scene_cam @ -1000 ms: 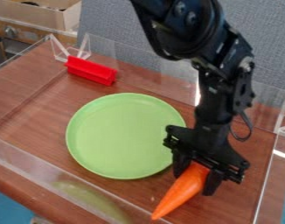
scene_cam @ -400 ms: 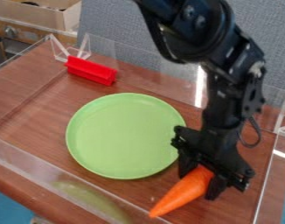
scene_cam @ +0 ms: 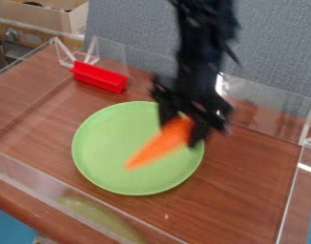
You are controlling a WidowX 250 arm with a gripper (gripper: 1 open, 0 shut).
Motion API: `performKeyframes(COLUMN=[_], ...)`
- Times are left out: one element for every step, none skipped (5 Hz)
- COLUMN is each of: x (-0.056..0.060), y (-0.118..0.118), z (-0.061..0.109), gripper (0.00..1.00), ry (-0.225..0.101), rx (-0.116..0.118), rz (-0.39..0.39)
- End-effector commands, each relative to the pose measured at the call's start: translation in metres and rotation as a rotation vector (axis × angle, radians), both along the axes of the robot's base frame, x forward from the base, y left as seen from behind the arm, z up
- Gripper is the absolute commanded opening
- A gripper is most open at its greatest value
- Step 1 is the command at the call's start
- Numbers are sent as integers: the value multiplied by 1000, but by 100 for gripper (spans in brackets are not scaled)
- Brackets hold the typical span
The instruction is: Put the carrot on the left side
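**Carrot held above green plate, frame centre**

Single camera view, looking down at an angle onto a reddish-brown wooden tabletop (scene_cam: 31, 95) bordered by low clear plastic walls (scene_cam: 266, 95).

Arm: black robot arm (scene_cam: 203, 38) enters from the top centre of the frame and hangs down. It is motion-blurred, so fine detail is poor. The black gripper (scene_cam: 186, 122) points downward, just right of frame centre.

Gripper state: clenched on the thick end of the small orange tapered toy carrot (scene_cam: 161, 145). The jaws stand narrow, on either side of the carrot's upper end. The green stub top cannot be made out; it is hidden by the gripper or lost in blur.

Carrot position: tilted, thick end up and to the right in the gripper, pointed tip down and to the left. It hangs over the right half of the round light-green plate (scene_cam: 107, 148). Its outline is smeared. Whether the tip touches the plate surface cannot be told from this view; it looks lifted clear.

Plate: lies flat on the tabletop, centre to lower left of the frame.

Other item: a red rectangular block (scene_cam: 98, 76) lies on the tabletop in the upper left, well apart from plate and carrot.
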State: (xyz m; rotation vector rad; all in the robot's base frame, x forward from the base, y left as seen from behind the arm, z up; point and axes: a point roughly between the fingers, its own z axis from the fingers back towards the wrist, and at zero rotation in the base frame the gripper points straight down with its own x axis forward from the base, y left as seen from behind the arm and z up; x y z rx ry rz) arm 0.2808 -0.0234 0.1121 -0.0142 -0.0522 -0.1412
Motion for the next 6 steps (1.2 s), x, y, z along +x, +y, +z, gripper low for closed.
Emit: performKeyframes(x=[2, -6, -11, -15, -11, -2], y=[47, 96, 146, 186, 210, 210], z=[28, 26, 5, -24, -54, -70], gripper=[0, 0, 0, 0, 0, 0], ry=[-64, -42, -24, -23, -8, 0], rx=[-2, 7, -2, -32, -68, -101], rz=[74, 137, 136, 81, 28, 31])
